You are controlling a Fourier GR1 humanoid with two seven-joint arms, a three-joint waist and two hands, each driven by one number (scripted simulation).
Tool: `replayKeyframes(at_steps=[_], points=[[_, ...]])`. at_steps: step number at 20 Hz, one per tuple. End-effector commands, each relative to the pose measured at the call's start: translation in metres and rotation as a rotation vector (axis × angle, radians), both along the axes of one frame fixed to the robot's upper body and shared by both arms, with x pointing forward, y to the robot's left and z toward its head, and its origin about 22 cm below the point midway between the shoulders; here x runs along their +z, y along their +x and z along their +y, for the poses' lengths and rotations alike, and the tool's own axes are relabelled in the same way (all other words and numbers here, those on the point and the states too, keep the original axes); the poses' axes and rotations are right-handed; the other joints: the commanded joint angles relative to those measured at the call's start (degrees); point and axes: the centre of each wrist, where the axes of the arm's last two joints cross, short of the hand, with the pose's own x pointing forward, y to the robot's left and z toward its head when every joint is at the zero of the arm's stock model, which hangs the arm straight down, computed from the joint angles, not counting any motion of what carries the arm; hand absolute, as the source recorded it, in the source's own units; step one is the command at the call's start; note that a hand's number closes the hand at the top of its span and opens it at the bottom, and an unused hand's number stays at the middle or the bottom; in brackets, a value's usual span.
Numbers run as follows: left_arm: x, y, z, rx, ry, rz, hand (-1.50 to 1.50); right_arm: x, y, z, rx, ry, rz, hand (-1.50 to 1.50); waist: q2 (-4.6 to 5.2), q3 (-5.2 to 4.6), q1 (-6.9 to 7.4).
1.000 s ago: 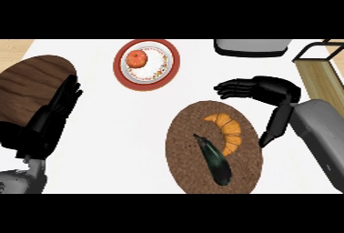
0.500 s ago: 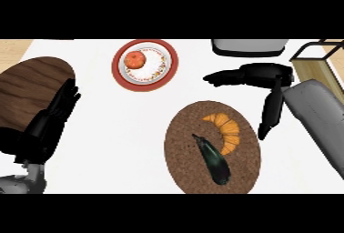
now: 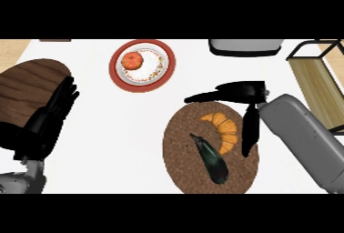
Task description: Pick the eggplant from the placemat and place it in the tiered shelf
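**Operator:** Before you move anything, where does the eggplant lie?

**Guide:** You find the eggplant (image 3: 209, 159) flat on the round brown placemat (image 3: 180, 157), pointing from upper left to lower right. A croissant (image 3: 225, 129) lies just beside it, toward the upper right; the two look close to touching. Nothing holds the eggplant yet.

**Operator:** And the hands?

**Guide:** Your right hand (image 3: 238, 91) hovers above the mat's far edge, fingers stretched straight and pointing left, holding nothing. Your left hand (image 3: 55, 105) rests with straight fingers at the view's left, over a dark wooden board (image 3: 27, 79).

**Operator:** Which step is this?

**Guide:** You are in the approach step, by my reading; the grasp is not yet made. Next, bring the right hand toward you and down over the eggplant's middle, and close across its narrow width. Keep clear of the croissant. The tiered shelf (image 3: 316, 75) stands at the right edge, well apart from the mat, so plan a lift and a carry to the right. A plate (image 3: 142, 65) holding a tomato (image 3: 132, 60) stays out of that path.
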Motion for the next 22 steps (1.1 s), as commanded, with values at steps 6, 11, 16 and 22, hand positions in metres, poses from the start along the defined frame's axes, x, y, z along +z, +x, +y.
replayKeyframes(at_steps=[6,11,16,22], points=[[0.008,0.003,0.003,0.015,0.003,0.016,0.0,-0.013,-0.015,0.031,0.052,-0.081,-0.059,-1.5,0.02,0.0,0.04],[0.013,-0.013,-0.001,0.002,0.007,0.017,0.0,-0.007,-0.025,0.034,0.123,-0.174,-0.066,-1.5,-0.18,0.0,0.02],[-0.013,-0.007,-0.007,0.002,0.0,-0.003,0.0,-0.028,-0.032,0.053,0.175,-0.248,-0.065,-1.5,0.02,-0.01,0.06],[-0.007,-0.007,-0.007,-0.002,-0.008,0.011,0.0,-0.034,-0.032,0.037,0.171,-0.331,-0.114,-1.5,0.03,0.01,0.16]])
